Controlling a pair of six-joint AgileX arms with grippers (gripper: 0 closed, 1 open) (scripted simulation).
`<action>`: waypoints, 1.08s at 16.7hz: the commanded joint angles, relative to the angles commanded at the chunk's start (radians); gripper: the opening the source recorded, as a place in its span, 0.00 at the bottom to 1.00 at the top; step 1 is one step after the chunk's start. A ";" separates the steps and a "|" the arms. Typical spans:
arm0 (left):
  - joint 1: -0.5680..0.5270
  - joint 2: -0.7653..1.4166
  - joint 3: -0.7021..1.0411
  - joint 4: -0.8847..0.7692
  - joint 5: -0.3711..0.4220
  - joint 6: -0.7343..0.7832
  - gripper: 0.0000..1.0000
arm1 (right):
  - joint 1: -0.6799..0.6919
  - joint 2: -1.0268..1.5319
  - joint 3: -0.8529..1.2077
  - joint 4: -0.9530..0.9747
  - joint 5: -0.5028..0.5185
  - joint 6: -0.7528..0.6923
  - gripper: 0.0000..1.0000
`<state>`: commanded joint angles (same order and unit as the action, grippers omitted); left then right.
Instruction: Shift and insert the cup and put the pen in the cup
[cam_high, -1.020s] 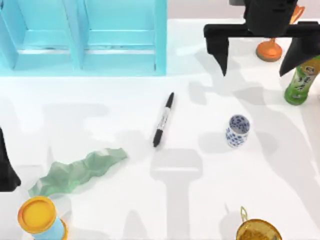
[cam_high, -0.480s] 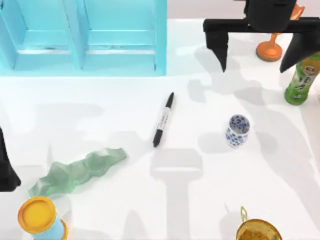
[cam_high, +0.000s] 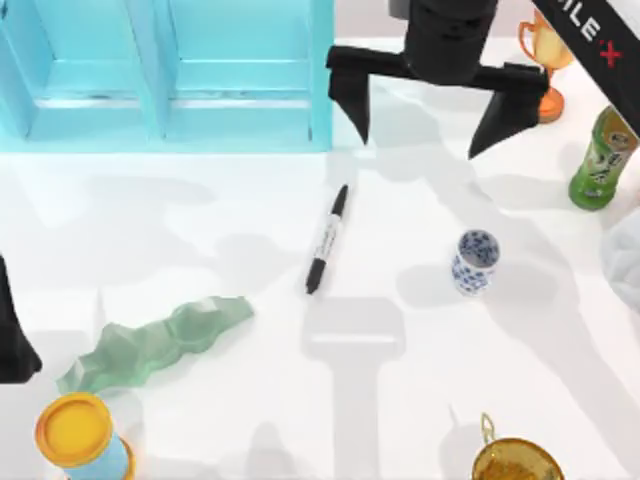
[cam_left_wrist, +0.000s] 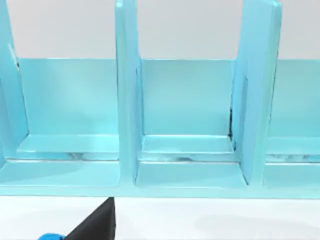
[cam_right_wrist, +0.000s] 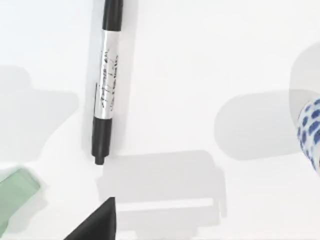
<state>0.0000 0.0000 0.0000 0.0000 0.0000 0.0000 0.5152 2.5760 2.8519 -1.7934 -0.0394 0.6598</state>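
The small white cup (cam_high: 475, 262) with a blue floral pattern stands upright right of the table's middle; its edge (cam_right_wrist: 310, 134) shows in the right wrist view. The black pen (cam_high: 327, 238) with a white label band lies flat to the cup's left, slanting toward the shelf; it also appears in the right wrist view (cam_right_wrist: 106, 85). My right gripper (cam_high: 432, 115) hovers open above the table's back, behind the pen and cup, its fingers spread wide and empty. My left gripper (cam_high: 12, 330) is parked at the left edge.
A light blue shelf unit (cam_high: 170, 75) fills the back left. A green bottle (cam_high: 602, 160) and orange trophy (cam_high: 545, 60) stand back right. A green crumpled piece (cam_high: 155, 345), a blue cylinder with yellow top (cam_high: 80, 437) and a gold object (cam_high: 515, 460) sit near the front.
My right gripper has swung left from above the bottle and trophy to behind the pen and cup. The pen, the cup and the left arm stay put.
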 joint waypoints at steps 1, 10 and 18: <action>0.000 0.000 0.000 0.000 0.000 0.000 1.00 | 0.011 0.053 0.066 -0.005 -0.006 0.029 1.00; 0.000 0.000 0.000 0.000 0.000 0.000 1.00 | 0.083 0.421 0.525 -0.039 -0.049 0.234 1.00; 0.000 0.000 0.000 0.000 0.000 0.000 1.00 | 0.081 0.459 0.565 -0.021 -0.049 0.242 1.00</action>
<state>0.0000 0.0000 0.0000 0.0000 0.0000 0.0000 0.5959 3.0348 3.4165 -1.8144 -0.0883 0.9014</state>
